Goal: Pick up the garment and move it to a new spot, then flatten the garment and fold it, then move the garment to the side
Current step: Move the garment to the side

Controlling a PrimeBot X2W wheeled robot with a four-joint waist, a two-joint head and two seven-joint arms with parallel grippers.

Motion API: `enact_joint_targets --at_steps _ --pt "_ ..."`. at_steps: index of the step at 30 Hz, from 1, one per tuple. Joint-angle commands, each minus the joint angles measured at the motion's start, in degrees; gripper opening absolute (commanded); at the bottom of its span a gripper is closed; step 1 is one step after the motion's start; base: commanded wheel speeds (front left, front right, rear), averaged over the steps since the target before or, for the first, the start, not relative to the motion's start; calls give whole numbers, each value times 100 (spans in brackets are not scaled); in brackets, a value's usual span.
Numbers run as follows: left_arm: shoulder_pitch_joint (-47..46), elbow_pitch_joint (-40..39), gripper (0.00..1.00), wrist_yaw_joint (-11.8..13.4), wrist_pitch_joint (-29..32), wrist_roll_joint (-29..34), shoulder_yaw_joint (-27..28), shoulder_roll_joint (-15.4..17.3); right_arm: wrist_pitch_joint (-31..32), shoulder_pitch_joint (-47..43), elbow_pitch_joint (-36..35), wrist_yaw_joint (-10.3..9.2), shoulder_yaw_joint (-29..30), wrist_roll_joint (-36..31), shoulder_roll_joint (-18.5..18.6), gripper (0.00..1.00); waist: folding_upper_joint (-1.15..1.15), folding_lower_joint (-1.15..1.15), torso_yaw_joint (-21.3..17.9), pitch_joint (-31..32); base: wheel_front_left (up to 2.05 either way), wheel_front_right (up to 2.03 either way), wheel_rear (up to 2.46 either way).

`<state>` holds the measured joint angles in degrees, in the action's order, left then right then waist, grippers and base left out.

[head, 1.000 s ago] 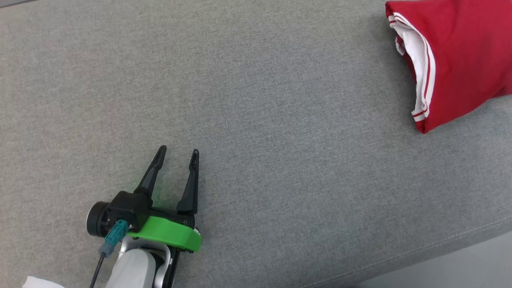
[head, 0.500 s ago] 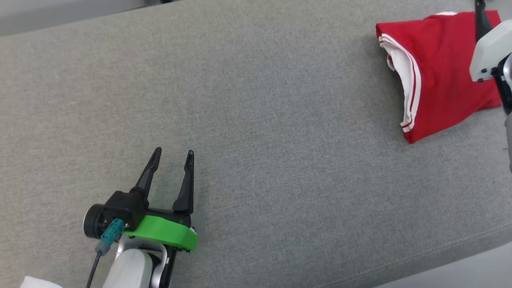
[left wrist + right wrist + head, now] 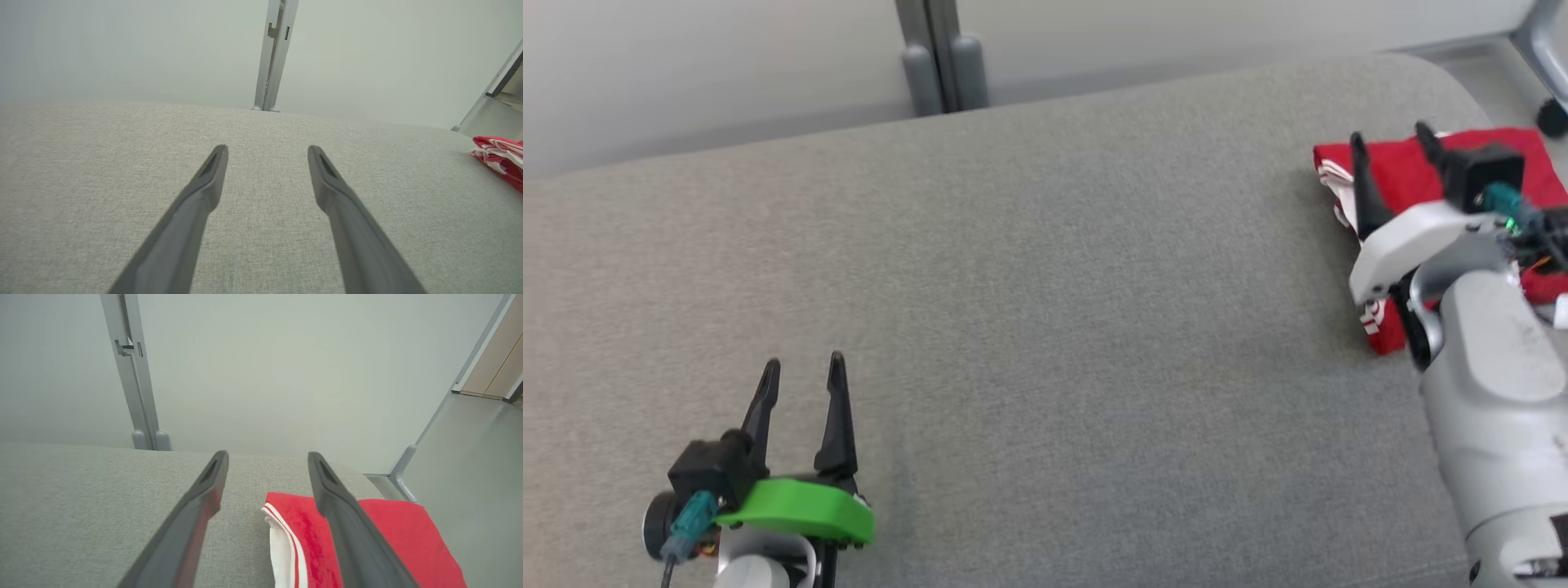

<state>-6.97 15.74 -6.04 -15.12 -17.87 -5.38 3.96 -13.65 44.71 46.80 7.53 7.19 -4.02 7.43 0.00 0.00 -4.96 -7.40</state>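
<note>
Right wrist view, right gripper: the fingers are seen spread wide, with no cloth pinched between them; contact with the cloth below cannot be judged.
Right fingers: one is laid across the red cloth and the other across bare grey fabric, with the white-striped edge framed in the gap.
Garment: it is found folded, red with white striped trim, lying flat at the right end of the cushion, its trimmed edge turned toward the middle.
Left gripper: it is held wide open and empty at the near left of the cushion, well apart from the garment.
Right forearm: it is seen pale, rising from the lower right, and the garment's near right part is covered by it.
Cushion: a broad stretch of bare grey fabric is left between the two grippers.
Far edge: it is run straight across beyond both grippers, and a pale wall is set close behind it.
Right corner: it is rounded off just past the garment, and smooth floor is seen beyond.
Post: a grey upright is stood against the wall behind the far edge.
Caster: a dark wheel is caught at the far right, past the corner.
</note>
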Motion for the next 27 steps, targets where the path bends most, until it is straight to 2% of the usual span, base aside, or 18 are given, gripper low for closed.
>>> enact_joint_targets --at_steps 1,6,10,19,27 --pt "144 44 100 42 0 -23 55 -24 -69 -268 -92 -9 46 60 -64 100 0 0 395 431 0 0 0" --pt "531 63 100 147 0 -176 230 -65 -149 -1161 -561 -10 116 112 -349 100 0 0 535 667 0 0 0" --pt "795 38 100 203 0 -247 270 -86 -154 -1930 -1224 -10 160 222 -437 100 0 0 586 776 0 0 0" --pt "1208 -22 100 315 0 -271 262 -102 -157 -3434 -2387 -10 -209 1083 -442 100 0 0 577 916 0 0 0" --pt "1321 -66 100 282 0 -346 96 -102 -158 -4162 -2870 -10 -454 1508 -442 100 0 0 529 948 0 0 0"
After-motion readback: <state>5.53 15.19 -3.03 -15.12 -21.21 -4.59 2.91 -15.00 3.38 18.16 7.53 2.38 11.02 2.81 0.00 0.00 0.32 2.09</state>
